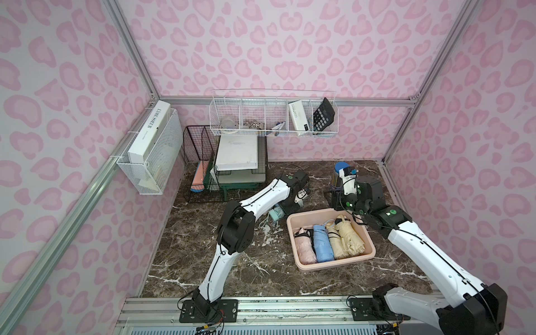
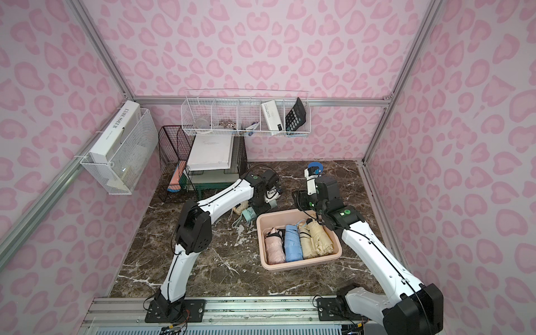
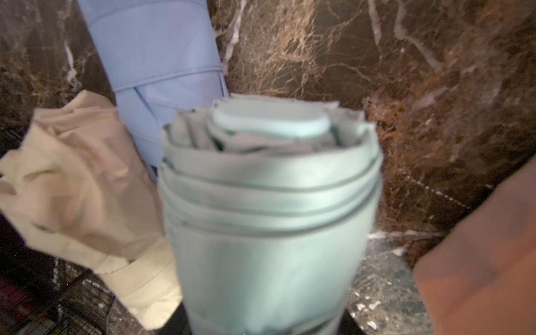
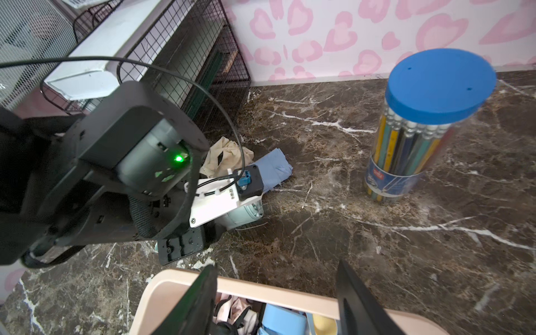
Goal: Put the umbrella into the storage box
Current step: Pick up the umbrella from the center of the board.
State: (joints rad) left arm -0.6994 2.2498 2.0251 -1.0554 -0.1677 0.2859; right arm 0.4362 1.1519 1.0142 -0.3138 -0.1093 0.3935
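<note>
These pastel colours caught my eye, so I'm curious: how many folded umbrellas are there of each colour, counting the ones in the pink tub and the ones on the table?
Pink umbrella: 1, in the storage box
Blue umbrellas: 2, one boxed, one on the table
Cream umbrellas: 3, two boxed
Mint umbrella: 1, outside the box
Total: 7

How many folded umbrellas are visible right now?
7. In the storage box: pink, blue, two cream. On the table: mint, cream, blue. More may hide under the left arm.
</note>
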